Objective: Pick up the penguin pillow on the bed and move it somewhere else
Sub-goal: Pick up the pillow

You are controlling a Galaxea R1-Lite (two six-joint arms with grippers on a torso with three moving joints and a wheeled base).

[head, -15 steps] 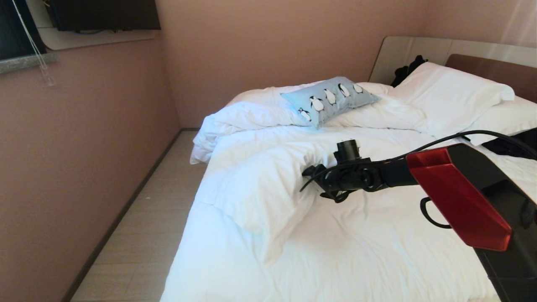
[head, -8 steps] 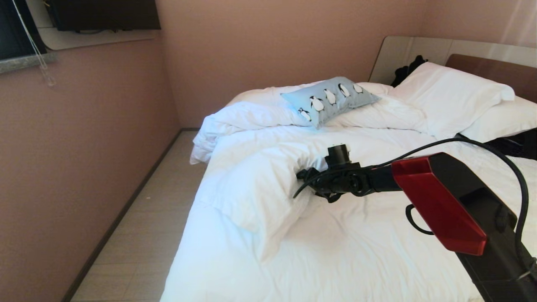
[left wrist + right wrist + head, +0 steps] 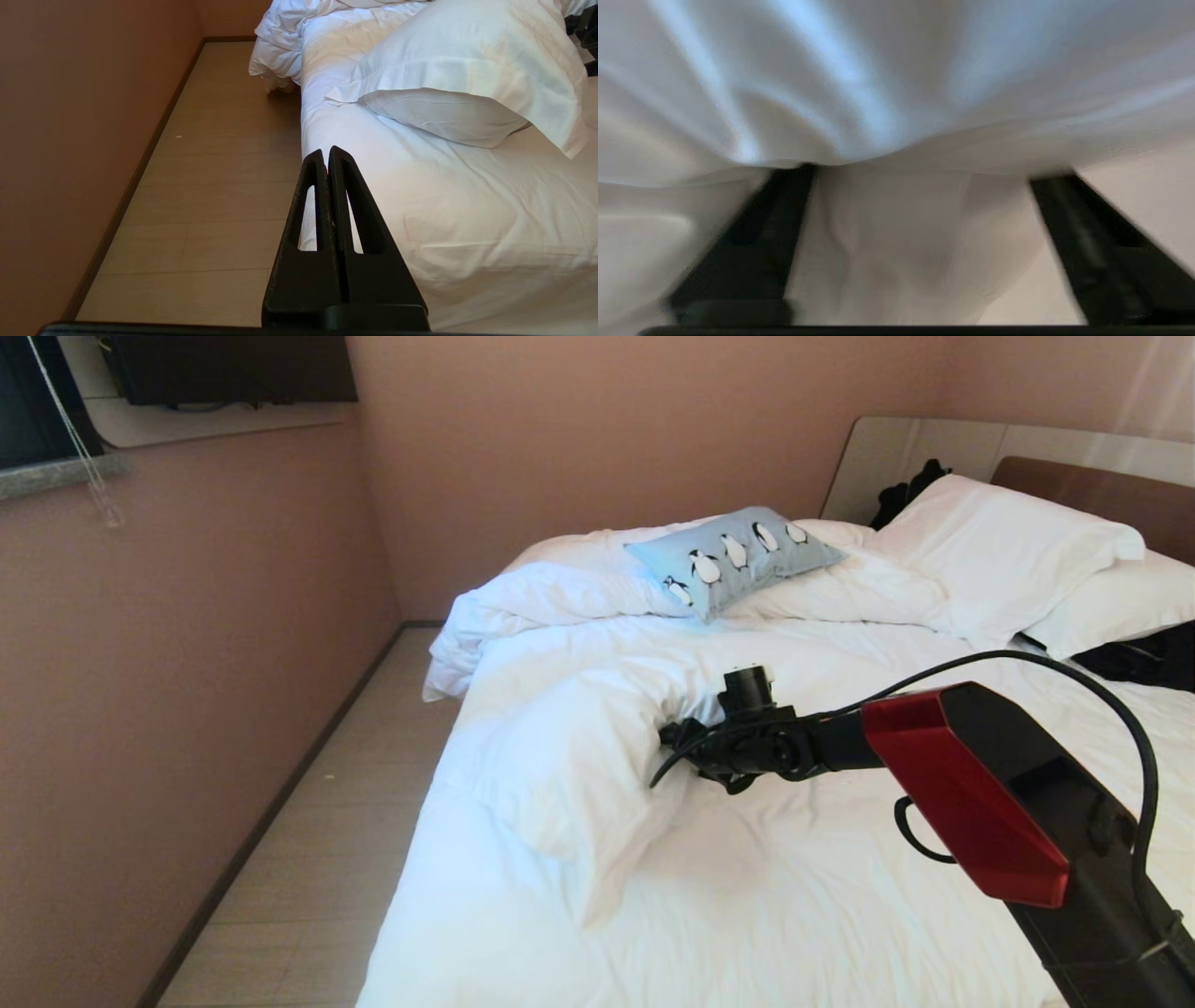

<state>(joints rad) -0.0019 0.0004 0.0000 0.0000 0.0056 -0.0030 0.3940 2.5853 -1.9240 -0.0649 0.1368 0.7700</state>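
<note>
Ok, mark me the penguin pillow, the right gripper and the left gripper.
penguin pillow (image 3: 735,557): head view, middle of its blue printed face.
right gripper (image 3: 920,182): right wrist view, midway between the fingertips, at the white fold.
left gripper (image 3: 325,154): left wrist view, where the two fingertips meet.

one bed (image 3: 794,859), one penguin pillow (image 3: 733,557) – four penguins showing – and three white pillows (image 3: 999,546).

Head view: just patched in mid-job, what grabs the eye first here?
The light-blue penguin pillow stands out, lying on the rumpled white bed near its far end, just before the white pillows. In the foreground the red-and-black right arm reaches across, its right gripper pushed into a white pillow, fingers spread wide, well short of the penguin pillow.
</note>
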